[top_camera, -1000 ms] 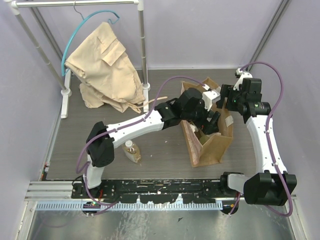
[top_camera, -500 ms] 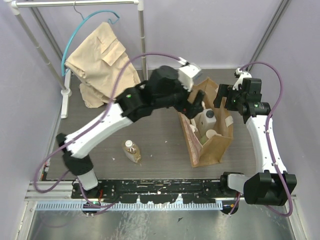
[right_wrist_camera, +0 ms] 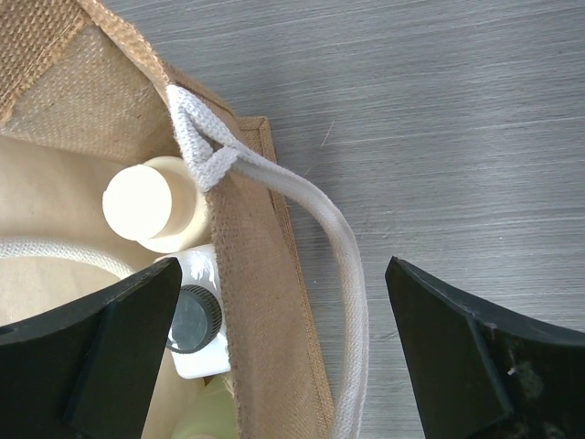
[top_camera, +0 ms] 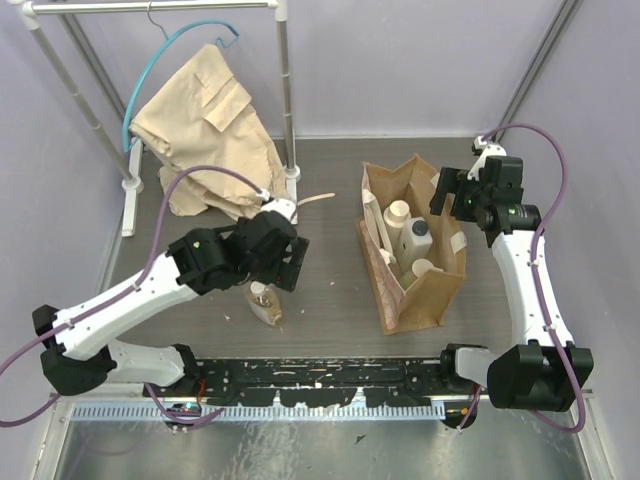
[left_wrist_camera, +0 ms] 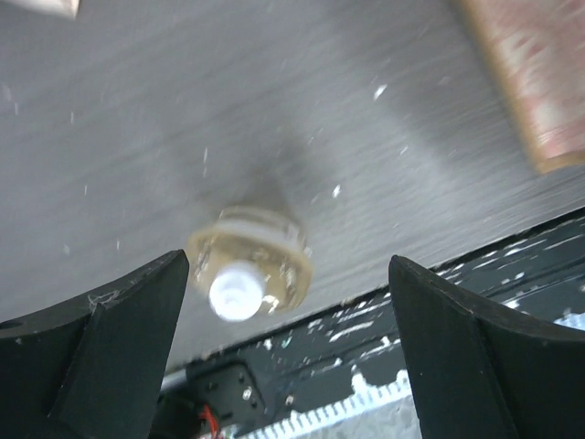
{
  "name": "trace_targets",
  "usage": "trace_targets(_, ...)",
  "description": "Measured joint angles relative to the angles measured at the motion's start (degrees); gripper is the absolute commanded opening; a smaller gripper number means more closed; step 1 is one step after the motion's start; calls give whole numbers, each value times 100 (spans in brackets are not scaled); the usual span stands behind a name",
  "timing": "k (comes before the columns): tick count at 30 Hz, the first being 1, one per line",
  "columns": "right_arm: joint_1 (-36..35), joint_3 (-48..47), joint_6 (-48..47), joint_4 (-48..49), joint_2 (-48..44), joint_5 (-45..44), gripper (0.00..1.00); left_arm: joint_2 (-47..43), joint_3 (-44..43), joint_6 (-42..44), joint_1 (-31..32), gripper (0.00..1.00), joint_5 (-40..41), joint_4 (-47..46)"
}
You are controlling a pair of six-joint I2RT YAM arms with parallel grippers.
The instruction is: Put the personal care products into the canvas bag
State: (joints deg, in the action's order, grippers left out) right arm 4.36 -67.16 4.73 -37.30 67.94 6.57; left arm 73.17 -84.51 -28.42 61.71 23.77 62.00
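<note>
Amber bottle (left_wrist_camera: pixel 247 279), upright beneath left gripper (left_wrist_camera: pixel 285 265), jaws spread, untouched; canvas bag (right_wrist_camera: pixel 256 229), below wide-open right gripper (right_wrist_camera: pixel 283 270), holds cream-capped bottle (right_wrist_camera: pixel 151 203), black-capped white bottle (right_wrist_camera: pixel 194 322), green-yellow bottle (top_camera: pixel 425 269).

bare worktop (left_wrist_camera: pixel 137 137) is seen all round the amber bottle (left_wrist_camera: pixel 247 274), which is cleared on both sides by the spread jaws of the left gripper (left_wrist_camera: pixel 288 267); the canvas bag (top_camera: pixel 425 295) mouth is open from above, though partly filled by three bottles (top_camera: pixel 398 215) and edged by a cream handle (right_wrist_camera: pixel 334 238)

Grey table (top_camera: pixel 330 290): amber bottle (top_camera: pixel 265 305), canvas bag (top_camera: pixel 428 297), perhaps garment hem (top_camera: pixel 200 197).
</note>
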Motion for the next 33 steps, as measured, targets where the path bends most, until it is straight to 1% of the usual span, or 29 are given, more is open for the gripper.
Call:
trace_targets(1,0,0,2,0,0,-26,100,-140,367,-210,0,98,31,92)
trace_targets(3,0,0,4,0,0,-55,100,-378,809,-520,0,98,85,212)
trace_targets(6,0,0,15,0,0,-52,100,-852,1259,-946,0,98,223,323)
trace_targets(11,0,0,17,0,-9,24,100,-1523,1458,-1303,0,98,501,372)
trace_targets(17,-197,-13,-35,-66,-125,131,100,-1602,1519,-1449,2,98,778,334)
trace_targets(21,-756,-299,-133,-223,-258,76,100,-1414,1373,-1141,-96,98,992,175)
trace_targets(23,-1045,-616,-170,-310,-284,28,100,-1187,1036,-813,-267,98,992,98)
trace_targets(25,-1305,-935,-205,-352,-343,-26,100,-909,629,-417,-579,98,894,-129)
trace_targets(27,-1497,-1139,-232,-387,-479,-59,100,-682,341,2,-1010,98,573,-490)
trace_targets(30,-1714,-1281,-273,-511,-782,-44,100,-343,44,564,-1768,98,-315,-1097)
trace_targets(33,-1821,-1331,-319,-671,-1073,98,100,275,-546,968,-2127,98,-1019,-1408)
